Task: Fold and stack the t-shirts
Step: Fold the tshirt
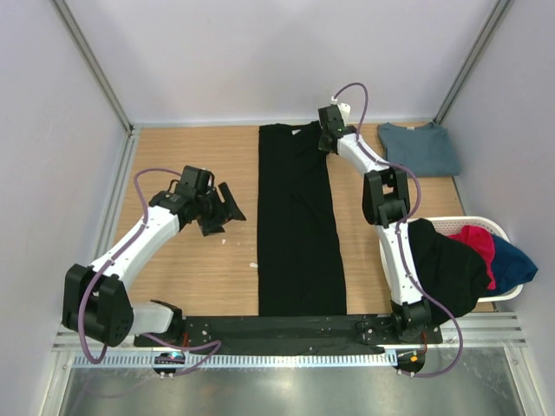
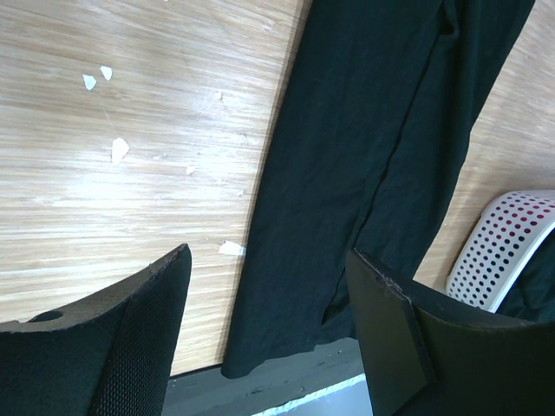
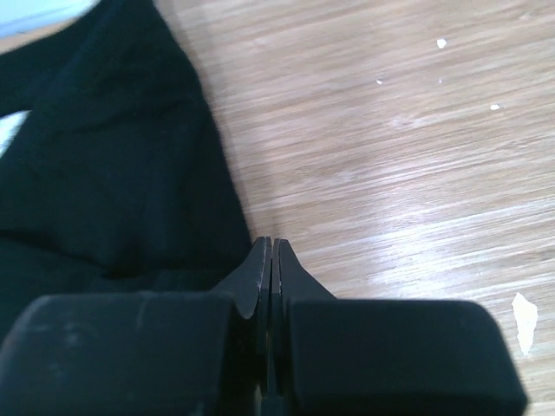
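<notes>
- Five shirts are counted: two lie on the table point(image 1: 191, 156) and three are held in one basket point(image 1: 475, 224).
- The flat black shirt point(image 1: 299, 225) is laid as one long strip down the middle of the table, collar at the far end.
- The slate shirt point(image 1: 421, 149) is set folded at the far right corner, apart from the strip.
- In the basket, a draped black shirt point(image 1: 447, 269) is hung over the left rim, beside one red shirt point(image 1: 477, 247) and one blue shirt point(image 1: 513, 264).
- Two grippers are seen.
- The left gripper point(image 1: 227, 208) is held left of the strip, its fingers spread wide.
- The right gripper point(image 3: 272, 247) is set at the strip's far right corner with its fingers pressed together; whether cloth is nipped between them cannot be told.
- Several white flecks point(image 2: 120, 149) are scattered on the wood.
</notes>
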Robot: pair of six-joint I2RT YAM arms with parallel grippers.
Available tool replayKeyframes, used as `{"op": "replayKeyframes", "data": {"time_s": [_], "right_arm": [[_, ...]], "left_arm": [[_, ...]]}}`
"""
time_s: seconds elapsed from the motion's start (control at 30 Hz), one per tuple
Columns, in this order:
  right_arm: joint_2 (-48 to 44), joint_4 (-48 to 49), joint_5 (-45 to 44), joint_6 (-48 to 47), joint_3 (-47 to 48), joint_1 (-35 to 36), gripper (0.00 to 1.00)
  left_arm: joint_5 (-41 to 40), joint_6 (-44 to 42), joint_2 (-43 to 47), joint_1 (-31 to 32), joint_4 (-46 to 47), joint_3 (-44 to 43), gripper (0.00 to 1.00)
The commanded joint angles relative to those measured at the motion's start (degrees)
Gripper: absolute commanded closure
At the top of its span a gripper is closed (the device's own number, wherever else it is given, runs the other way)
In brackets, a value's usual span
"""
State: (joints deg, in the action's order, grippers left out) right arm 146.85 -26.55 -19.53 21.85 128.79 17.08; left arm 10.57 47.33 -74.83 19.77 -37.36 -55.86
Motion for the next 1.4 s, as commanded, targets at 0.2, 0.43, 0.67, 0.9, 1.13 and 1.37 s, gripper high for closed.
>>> {"op": "replayKeyframes", "data": {"time_s": [0.2,0.43,0.67,0.9,1.13,1.37], "right_arm": [[-10.88,9.92,8.89,-1.72,0.84,6.29,0.99],[-5.09,8.97,10.04,-4.35,6.64,11.48,0.99],[-5.15,0.62,11.95,-6.28,11.75,10.69,0.28],[-15.87,-3.51,8.9,-9.19,6.16,10.52,0.13],[-35.79,-5.8,11.96,-6.3,-19.33,10.52,0.15],[-57.87,-13.0,18.38,4.42,-50.97,10.69,0.14]], "left_arm": [[3.23,0.04,2.14,-0.35,10.19,4.44,0.25],[4.28,-0.84,3.63,-0.26,12.4,5.85,0.24],[4.37,-1.8,6.18,-0.35,11.88,5.76,0.22],[5.78,-3.56,4.96,-0.35,11.17,2.42,0.2],[6.4,-1.37,5.21,3.07,11.88,1.54,0.18],[-0.98,13.3,11.88,13.0,7.49,8.82,0.19]]}}
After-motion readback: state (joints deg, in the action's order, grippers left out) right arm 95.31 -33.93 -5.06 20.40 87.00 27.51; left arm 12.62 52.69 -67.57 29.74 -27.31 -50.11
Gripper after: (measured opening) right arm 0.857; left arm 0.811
